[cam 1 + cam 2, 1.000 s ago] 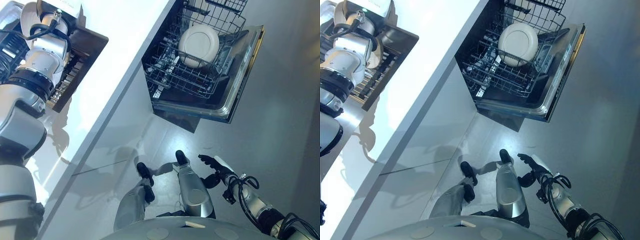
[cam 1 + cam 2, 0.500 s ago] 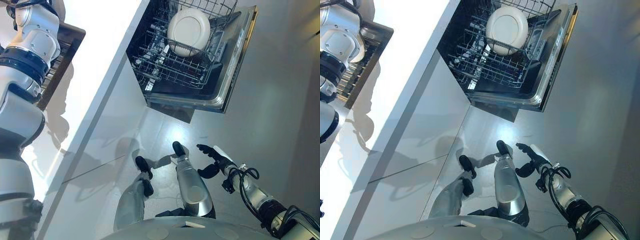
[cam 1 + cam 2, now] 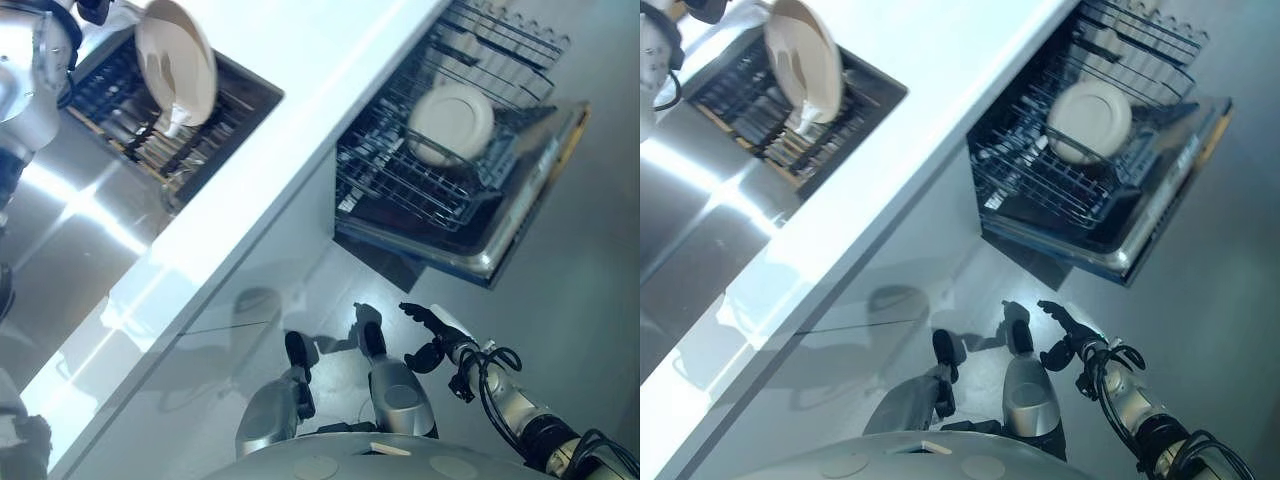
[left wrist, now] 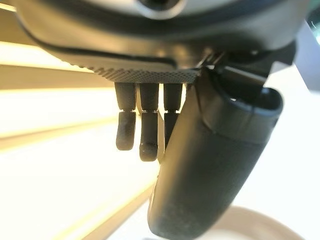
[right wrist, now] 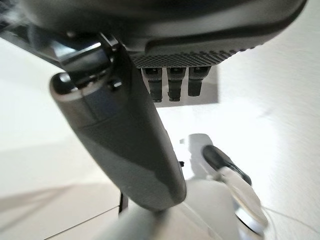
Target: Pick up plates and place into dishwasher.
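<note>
A white countertop [image 3: 300, 110] runs diagonally over a grey floor [image 3: 560, 330], with a sunken dark drying rack [image 3: 150, 120] on one side and the open dishwasher [image 3: 470, 190] on the other. You will find no legible writing in any view.

One cream plate [image 3: 176, 62] stands on edge in the drying rack. Your left hand [image 4: 150, 125] is up at that end of the counter; in its wrist view the fingers [image 4: 142, 131] hang straight and relaxed, holding nothing. A pale curved rim shows just past the thumb, but you cannot tell whether it touches the hand.

A second plate [image 3: 450, 122] lies nearly flat in the dishwasher's lower wire basket [image 3: 400, 185], above the lowered door [image 3: 520, 225].

Your right hand [image 3: 432, 335] hangs low over the floor, well apart from both plates. Its fingers [image 5: 170, 87] are loosely spread and empty, with the thumb standing out from the palm.
</note>
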